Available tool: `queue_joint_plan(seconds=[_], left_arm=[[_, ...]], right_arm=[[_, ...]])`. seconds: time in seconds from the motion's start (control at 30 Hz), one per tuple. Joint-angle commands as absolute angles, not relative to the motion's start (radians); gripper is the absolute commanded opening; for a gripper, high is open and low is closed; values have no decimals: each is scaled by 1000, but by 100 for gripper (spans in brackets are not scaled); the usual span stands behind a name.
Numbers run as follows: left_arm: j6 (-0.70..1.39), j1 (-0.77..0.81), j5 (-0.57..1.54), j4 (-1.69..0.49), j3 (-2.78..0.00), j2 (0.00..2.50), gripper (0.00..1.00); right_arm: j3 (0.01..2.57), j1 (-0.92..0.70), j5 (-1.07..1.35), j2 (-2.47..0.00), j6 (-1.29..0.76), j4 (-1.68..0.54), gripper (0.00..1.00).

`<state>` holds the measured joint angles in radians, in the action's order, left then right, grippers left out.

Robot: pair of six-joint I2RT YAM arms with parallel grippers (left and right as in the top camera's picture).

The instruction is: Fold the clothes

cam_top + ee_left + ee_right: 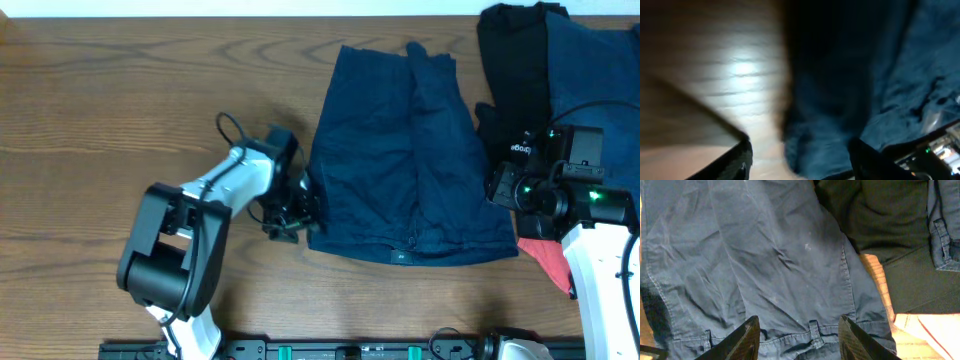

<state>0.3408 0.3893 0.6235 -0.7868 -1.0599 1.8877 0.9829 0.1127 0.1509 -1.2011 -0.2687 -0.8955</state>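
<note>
surface: brown wood-grain table (100, 100) | centre-right: navy-blue shorts (400, 160) spread flat, waistband toward the robot's side | far right corner: black garment (515, 70) just beside the shorts, navy garment (600, 60) lying against it | near right: coral-red garment (548, 265), mostly hidden

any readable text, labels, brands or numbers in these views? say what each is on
Nothing reads clearly.
white print at the lower edge of the black garment: too small to read.
small tag on the waistband of the navy shorts: too small to tell whether it carries text.
Left and right wrist views: no text visible.
</note>
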Motion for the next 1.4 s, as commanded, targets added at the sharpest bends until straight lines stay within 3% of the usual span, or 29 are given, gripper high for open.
queue_joint_plan(seconds=[0.0,0.07,0.1,0.17,0.23,0.4,0.53,0.7,0.73,0.77,0.83,1.1,1.37], left_arm=[[345,443,620,-699,-1019,1895,65],[352,471,620,-659,-1011,1895,64],[358,484,620,-649,-1010,1895,58],[357,498,616,-645,-1010,1895,38],[358,501,604,-649,-1010,1895,6],[432,419,451,-761,-1033,1894,6],[401,222,351,-883,-1153,1894,6],[331,-29,350,-881,-1424,1894,6],[317,-64,350,-881,-1481,1894,8],[311,-94,351,-890,-1534,1894,29],[312,-141,359,-945,-1635,1894,96],[295,-108,373,-1311,-1657,1895,98],[319,57,373,-1300,-1387,1895,99]], right_arm=[[994,120,138,-1185,-253,-893,49],[994,120,138,-1185,-253,-893,48],[994,120,138,-1185,-253,-893,48],[994,120,138,-1185,-253,-893,48],[994,120,138,-1185,-253,-893,47],[994,120,138,-1185,-253,-894,46],[994,120,138,-1185,-253,-889,46],[994,119,150,-1185,-253,-866,45],[994,119,163,-1185,-253,-863,45],[994,119,175,-1185,-253,-860,46],[994,117,192,-1185,-253,-856,45],[994,113,327,-1188,-191,-811,56],[994,66,344,-1234,-185,-731,61]])
